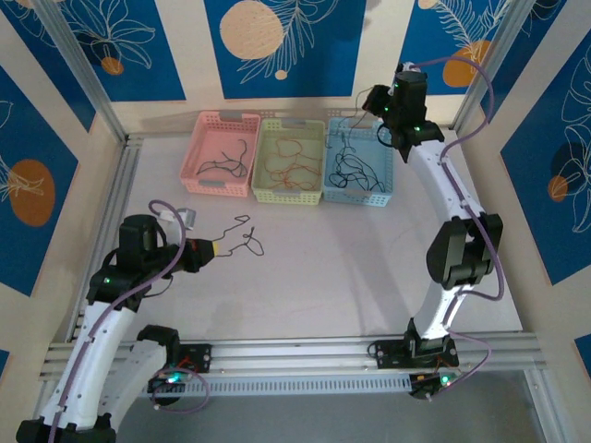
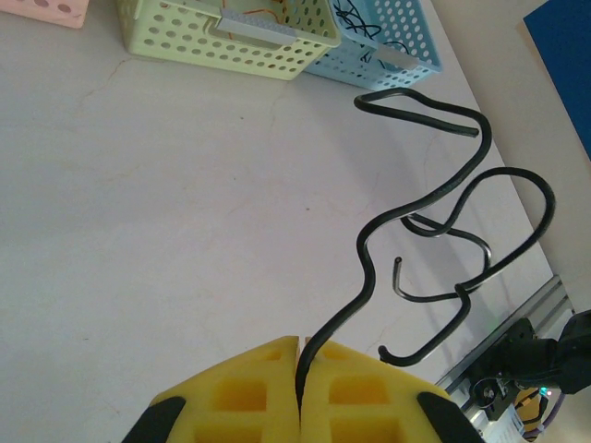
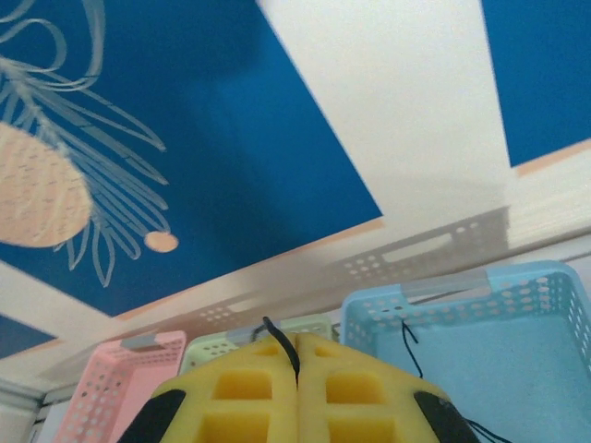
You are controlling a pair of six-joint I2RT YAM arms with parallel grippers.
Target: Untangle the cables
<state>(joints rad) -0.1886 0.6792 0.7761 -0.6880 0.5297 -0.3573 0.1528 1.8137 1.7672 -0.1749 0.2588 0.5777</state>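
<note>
A looped black cable (image 2: pixel 367 263) above the bench (image 2: pixel 138 231) is pinched by the left jaws, a thin black wire (image 3: pixel 280 337) by the right jaws.

Left arm (image 1: pixel 109 309) folded low, left hand (image 2: pixel 301 355) pinched — right arm (image 1: pixel 451 194) outstretched, right hand (image 3: pixel 297 349) raised, pinched.

robot lab cell (aluminium frame (image 1: pixel 305 352), printed wall panels (image 1: pixel 277 46)).
</note>
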